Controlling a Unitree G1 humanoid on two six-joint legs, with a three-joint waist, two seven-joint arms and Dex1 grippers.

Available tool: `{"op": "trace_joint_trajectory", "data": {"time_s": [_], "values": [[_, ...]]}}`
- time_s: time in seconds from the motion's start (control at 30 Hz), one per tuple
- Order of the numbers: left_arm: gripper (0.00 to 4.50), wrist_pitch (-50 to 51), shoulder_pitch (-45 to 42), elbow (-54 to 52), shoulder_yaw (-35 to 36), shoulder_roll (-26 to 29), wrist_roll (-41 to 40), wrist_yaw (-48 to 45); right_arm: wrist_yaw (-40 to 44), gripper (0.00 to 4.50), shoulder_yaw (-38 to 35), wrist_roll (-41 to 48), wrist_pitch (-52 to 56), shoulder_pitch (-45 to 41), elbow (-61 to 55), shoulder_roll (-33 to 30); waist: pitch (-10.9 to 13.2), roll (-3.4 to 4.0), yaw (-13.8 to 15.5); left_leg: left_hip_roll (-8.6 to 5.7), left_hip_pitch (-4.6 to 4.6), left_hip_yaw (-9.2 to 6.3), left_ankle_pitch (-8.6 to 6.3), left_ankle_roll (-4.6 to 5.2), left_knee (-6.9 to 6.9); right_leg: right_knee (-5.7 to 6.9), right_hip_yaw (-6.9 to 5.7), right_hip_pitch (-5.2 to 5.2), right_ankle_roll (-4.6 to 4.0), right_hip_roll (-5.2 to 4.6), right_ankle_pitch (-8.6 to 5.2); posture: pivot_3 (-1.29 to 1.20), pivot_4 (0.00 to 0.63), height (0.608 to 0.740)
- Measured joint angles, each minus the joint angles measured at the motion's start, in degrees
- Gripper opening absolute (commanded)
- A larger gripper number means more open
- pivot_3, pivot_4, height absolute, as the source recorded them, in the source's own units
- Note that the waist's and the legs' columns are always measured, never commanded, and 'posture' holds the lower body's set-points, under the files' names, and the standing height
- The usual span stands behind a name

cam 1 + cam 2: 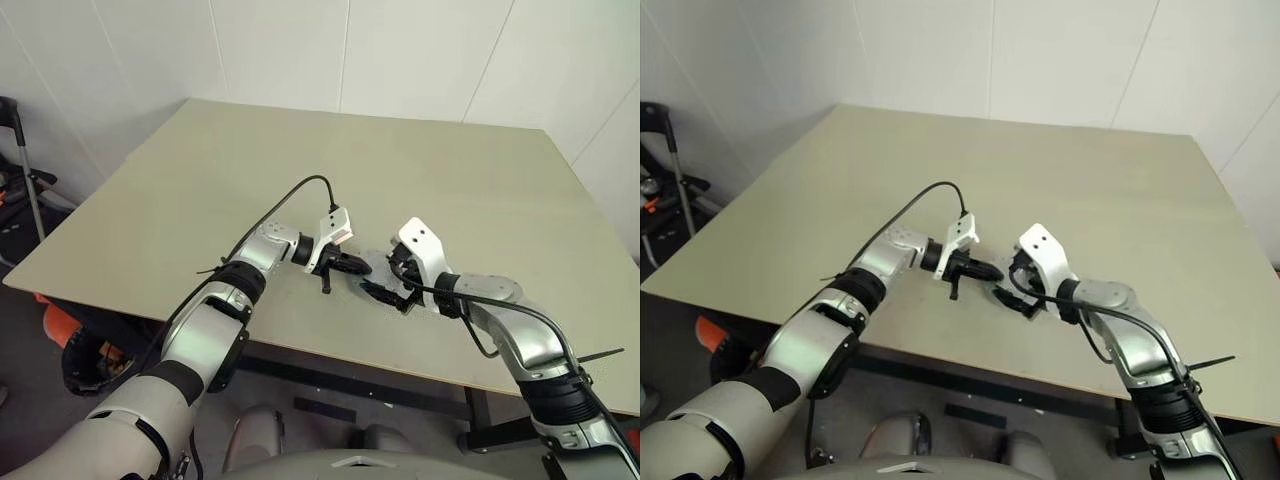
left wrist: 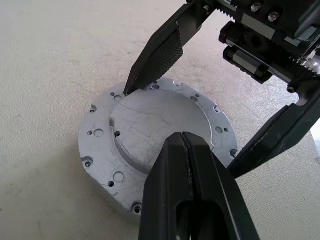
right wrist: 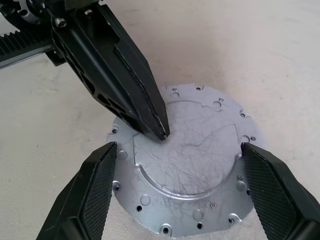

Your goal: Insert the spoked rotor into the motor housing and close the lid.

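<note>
1. Lid [image 3: 187, 165], or what I take for it: a silver round plate w/ a raised round centre and small holes round the rim, lying flat on the bench [image 1: 250, 170] well in from the near edge, between my two tools. It sits right on the bench top, no motor housing under it; I can't see windings or the spoked rotor.
2. Progress, my read: no rotor in sight and lid isn't on a housing. It looks level from both wrist views.
3. Left tool [image 2: 186, 145]: fingers pressed together, nothing between them. Tip points down at the raised centre of the plate and seems to touch or nearly touch it, near its edge step.
4. Right tool [image 3: 180, 200]: fingers wide apart, straddling the plate, one finger on each side, holding nothing. In the left wrist view one fingertip sits at the plate's rim; can't tell if it's touching.
</note>
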Motion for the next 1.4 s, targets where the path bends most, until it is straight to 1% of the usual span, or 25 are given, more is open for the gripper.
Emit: {"op": "trace_joint_trajectory", "data": {"time_s": [0.2, 0.33, 0.47, 0.6, 0.67, 0.73, 0.8, 0.9, 1.0, 1.07, 1.23, 1.4], "values": [[0.00, -0.02, 0.00, 0.00, 0.05, -0.30, 0.10, -0.05, -1.00, 4.47, -2.11, 1.09, 1.39, 1.00, -1.19, -0.46, 0.01, -0.01, 0.03, 0.00, -0.02, 0.00, 0.00, 0.00, 0.00, -0.01, 0.00, -0.01, 0.00, 0.00, 0.00, 0.00, 0.000, 0.740], [0.00, -0.02, 0.00, -0.03, 0.06, -0.47, 0.12, -0.35, -0.97, 4.47, -4.86, 2.72, 2.91, 4.01, -4.03, -1.60, 0.02, -0.02, 0.28, 0.00, -0.04, 0.00, 0.00, 0.01, -0.04, -0.03, 0.00, -0.04, 0.00, 0.00, 0.00, 0.00, 0.000, 0.740], [0.00, -0.01, 0.00, -0.09, 0.07, -0.60, 0.19, -0.60, 0.18, 4.47, -10.92, 8.14, 7.13, 8.11, -8.90, -2.65, 0.04, -0.03, 0.76, 0.00, -0.02, 0.01, -0.02, 0.03, -0.07, -0.05, 0.00, -0.04, 0.01, 0.00, -0.01, 0.00, 0.000, 0.740], [0.00, -0.01, 0.01, -0.10, 0.06, -0.85, 0.25, -0.81, 0.79, 4.47, -18.04, 16.50, 14.52, 11.50, -13.91, -2.06, 0.04, -0.02, 1.15, 0.00, 0.00, 0.01, -0.01, 0.02, -0.08, -0.05, 0.00, -0.04, 0.01, 0.00, -0.01, 0.00, 0.000, 0.740], [0.00, -0.01, 0.01, -0.08, 0.06, -0.90, 0.38, -0.82, -1.31, 4.47, -21.49, 19.62, 18.91, 11.52, -15.00, 0.17, 0.04, -0.02, 1.16, 0.00, 0.01, 0.01, -0.01, 0.02, -0.08, -0.04, 0.00, -0.03, 0.01, 0.00, -0.01, 0.00, 0.000, 0.740], [0.00, -0.01, 0.00, -0.05, 0.11, -0.95, 0.45, -0.83, -6.12, 4.47, -25.80, 21.75, 25.01, 9.89, -15.03, 6.09, 0.04, 0.01, 1.11, 0.00, 0.02, 0.01, 0.02, -0.02, -0.08, -0.03, 0.01, -0.07, 0.01, 0.00, -0.01, 0.00, 0.000, 0.740], [0.00, -0.01, -0.02, 0.00, 0.13, -1.07, 0.50, -0.86, -11.11, 4.47, -29.98, 23.01, 31.34, 6.25, -14.25, 12.46, 0.05, 0.09, 1.00, -0.02, 0.02, 0.02, 0.08, -0.13, -0.10, 0.01, 0.03, -0.10, 0.01, -0.01, -0.01, 0.00, 0.000, 0.740], [0.00, -0.02, -0.08, 0.05, 0.16, -1.24, 0.59, -0.97, -18.27, 4.47, -36.42, 22.48, 39.10, -0.64, -13.28, 21.03, 0.05, 0.13, 1.01, -0.03, 0.01, 0.02, 0.25, -0.41, -0.26, 0.02, 0.03, -0.20, 0.01, -0.01, -0.01, 0.00, 0.000, 0.740], [0.00, -0.03, -0.12, 0.06, 0.27, -1.37, 0.63, -1.11, -24.05, 4.47, -42.13, 20.01, 44.50, -5.04, -10.88, 26.11, 0.05, 0.13, 1.24, -0.13, -0.03, 0.04, 0.42, -0.69, -0.52, 0.01, 0.02, -0.33, 0.01, -0.09, -0.01, 0.00, 0.000, 0.740], [0.00, -0.05, -0.15, 0.06, 0.53, -1.31, 0.63, -1.47, -26.72, 4.47, -44.71, 18.96, 45.83, -5.85, -9.06, 27.50, 0.05, 0.14, 1.31, -0.17, -0.09, 0.05, 0.44, -0.72, -0.62, 0.01, 0.01, -0.41, 0.01, -0.12, 0.00, 0.00, 0.000, 0.740], [0.00, -0.06, -0.40, 0.06, 0.65, -1.32, 0.75, -1.61, -30.96, 4.47, -48.28, 18.81, 46.08, -7.75, -6.73, 28.41, 0.03, 0.17, 1.26, -0.15, -0.06, 0.06, 0.46, -0.77, -0.84, 0.07, -0.04, -0.51, 0.03, -0.09, 0.01, 0.00, 0.000, 0.740], [0.00, -0.06, -0.40, 0.06, 0.71, -1.28, 0.77, -1.62, -33.90, 4.47, -50.74, 21.40, 46.08, -8.36, -4.43, 29.11, 0.03, 0.18, 1.30, -0.13, -0.04, 0.06, 0.51, -0.84, -0.95, 0.06, -0.09, -0.52, 0.02, -0.09, 0.01, 0.00, 0.000, 0.740]]}}
